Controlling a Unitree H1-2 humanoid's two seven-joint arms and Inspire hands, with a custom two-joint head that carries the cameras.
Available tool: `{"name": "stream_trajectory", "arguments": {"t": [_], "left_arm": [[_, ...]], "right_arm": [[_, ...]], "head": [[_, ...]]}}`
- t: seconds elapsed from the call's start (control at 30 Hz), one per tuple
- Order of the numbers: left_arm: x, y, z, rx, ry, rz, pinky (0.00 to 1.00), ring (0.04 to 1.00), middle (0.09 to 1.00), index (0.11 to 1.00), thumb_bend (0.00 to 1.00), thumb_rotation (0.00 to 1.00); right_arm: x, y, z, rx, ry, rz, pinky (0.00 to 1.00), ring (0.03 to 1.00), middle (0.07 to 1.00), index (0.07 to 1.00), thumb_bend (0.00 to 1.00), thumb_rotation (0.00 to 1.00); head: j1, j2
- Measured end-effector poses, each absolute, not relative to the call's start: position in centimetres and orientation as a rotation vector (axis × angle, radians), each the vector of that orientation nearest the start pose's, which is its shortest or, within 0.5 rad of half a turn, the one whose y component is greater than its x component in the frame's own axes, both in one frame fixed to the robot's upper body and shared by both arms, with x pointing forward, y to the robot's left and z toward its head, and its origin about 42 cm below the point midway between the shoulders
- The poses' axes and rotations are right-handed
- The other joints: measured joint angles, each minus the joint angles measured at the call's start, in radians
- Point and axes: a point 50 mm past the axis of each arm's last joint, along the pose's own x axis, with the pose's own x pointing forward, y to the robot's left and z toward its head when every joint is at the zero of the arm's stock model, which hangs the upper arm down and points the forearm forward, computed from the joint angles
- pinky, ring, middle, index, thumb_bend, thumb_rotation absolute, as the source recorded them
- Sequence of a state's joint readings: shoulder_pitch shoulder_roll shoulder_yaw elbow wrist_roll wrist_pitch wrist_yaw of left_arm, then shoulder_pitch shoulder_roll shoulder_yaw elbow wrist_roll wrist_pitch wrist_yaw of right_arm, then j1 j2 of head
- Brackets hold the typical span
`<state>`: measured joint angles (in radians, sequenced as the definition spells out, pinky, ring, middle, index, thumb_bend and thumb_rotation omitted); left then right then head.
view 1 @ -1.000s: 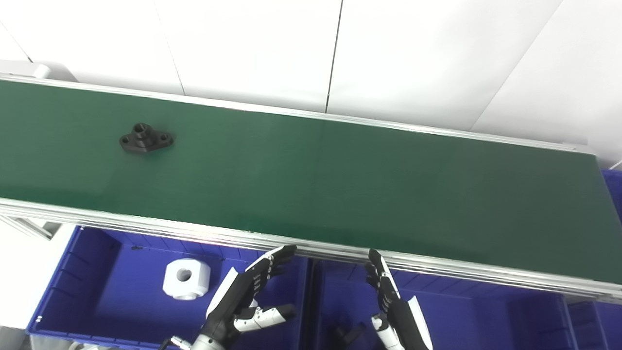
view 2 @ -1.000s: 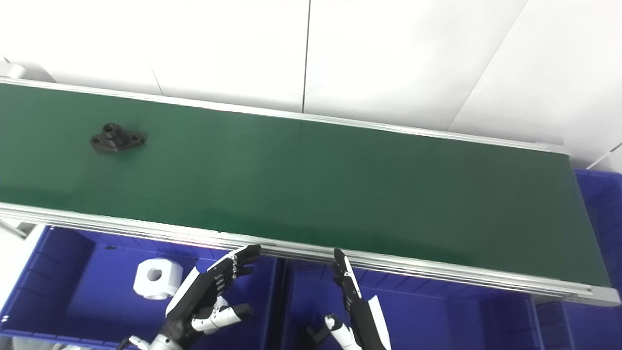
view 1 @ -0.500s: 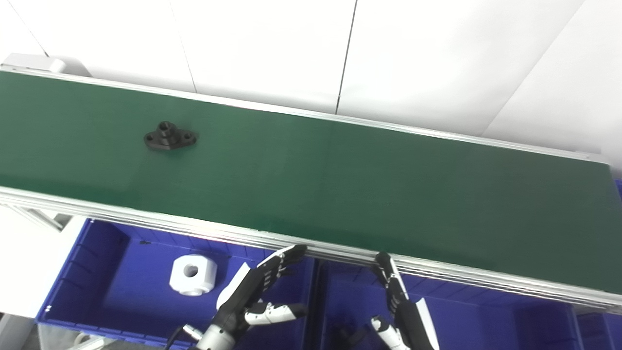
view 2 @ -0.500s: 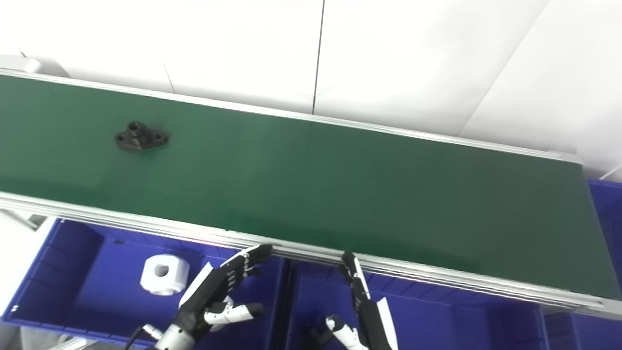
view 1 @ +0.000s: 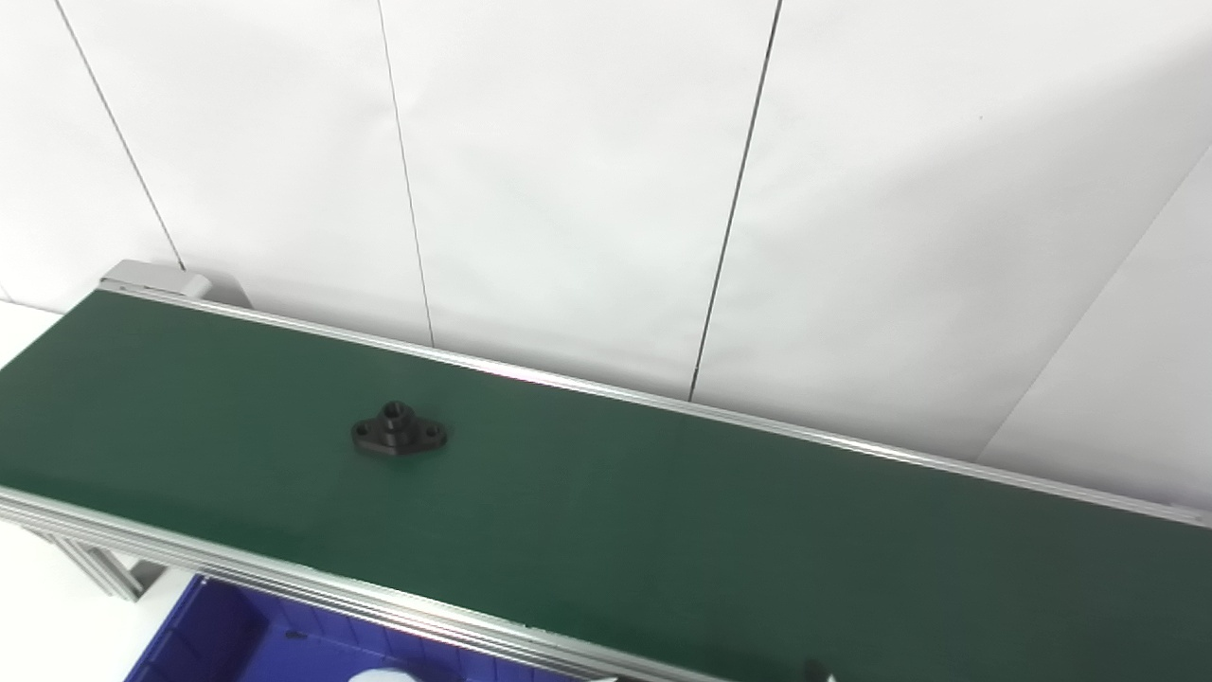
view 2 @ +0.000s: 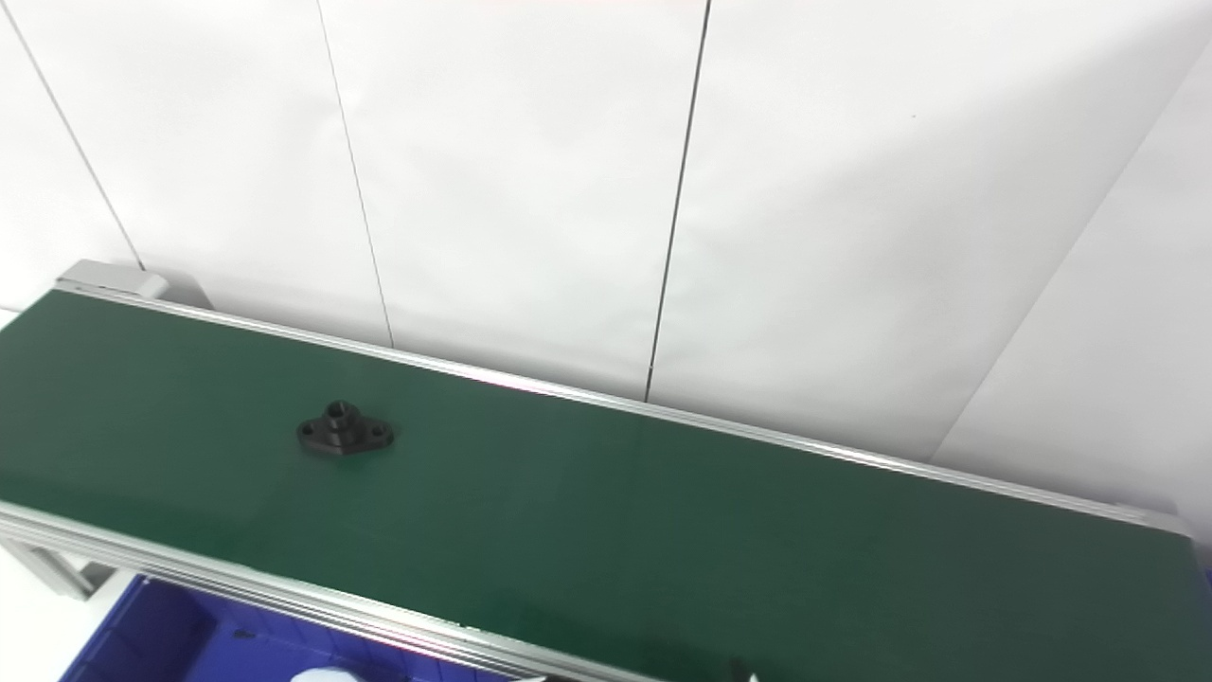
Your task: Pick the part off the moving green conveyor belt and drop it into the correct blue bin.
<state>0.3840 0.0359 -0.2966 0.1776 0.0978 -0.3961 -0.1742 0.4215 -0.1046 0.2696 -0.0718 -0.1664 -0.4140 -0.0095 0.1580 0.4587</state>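
A small black part (view 1: 399, 438) with a flat base and a short round stub on top sits alone on the green belt (view 1: 663, 530), toward its left end and about midway between the near and far edges. A corner of a blue bin (view 1: 218, 644) shows under the belt's near edge. Both hands are out of view, so I cannot tell if they are wide or closed.

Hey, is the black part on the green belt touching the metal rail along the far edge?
Apart. In the left eye view, green belt shows plainly all around the black part, separating it from the far rail.
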Motion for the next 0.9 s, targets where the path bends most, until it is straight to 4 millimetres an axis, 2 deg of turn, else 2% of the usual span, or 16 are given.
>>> {"name": "stream_trajectory", "arguments": {"t": [0.2,0.43,0.53,0.7,0.9], "left_arm": [[11.5,14.6,-0.3,0.039,0.154,-0.416,0.75,0.864,0.870,0.805,0.83,0.51],[11.4,14.6,0.1,0.037,0.143,-0.412,0.75,0.860,0.867,0.802,0.86,0.51],[11.3,14.4,0.1,0.027,0.142,-0.405,0.78,0.868,0.869,0.798,0.86,0.51],[11.2,14.4,0.3,0.019,0.127,-0.401,0.78,0.868,0.866,0.795,0.85,0.50],[11.2,14.4,0.4,0.012,0.124,-0.397,0.77,0.869,0.868,0.807,0.85,0.51]], "right_arm": [[14.7,-18.3,7.7,-0.176,-0.182,0.237,0.94,0.972,0.997,1.000,0.83,0.65],[17.0,-18.7,9.0,-0.246,-0.248,0.229,0.96,0.982,0.999,0.993,0.87,0.62],[17.9,-18.9,9.4,-0.274,-0.256,0.220,0.91,0.955,0.979,0.944,0.90,0.62],[19.9,-18.9,10.9,-0.334,-0.321,0.217,0.93,0.949,0.955,0.916,0.91,0.56],[23.2,-18.4,12.2,-0.416,-0.372,0.229,0.78,0.887,0.911,0.891,0.96,0.55]], "head": [[0.009,0.014],[0.014,0.031],[0.012,0.038],[0.009,0.046],[0.000,0.051]]}}
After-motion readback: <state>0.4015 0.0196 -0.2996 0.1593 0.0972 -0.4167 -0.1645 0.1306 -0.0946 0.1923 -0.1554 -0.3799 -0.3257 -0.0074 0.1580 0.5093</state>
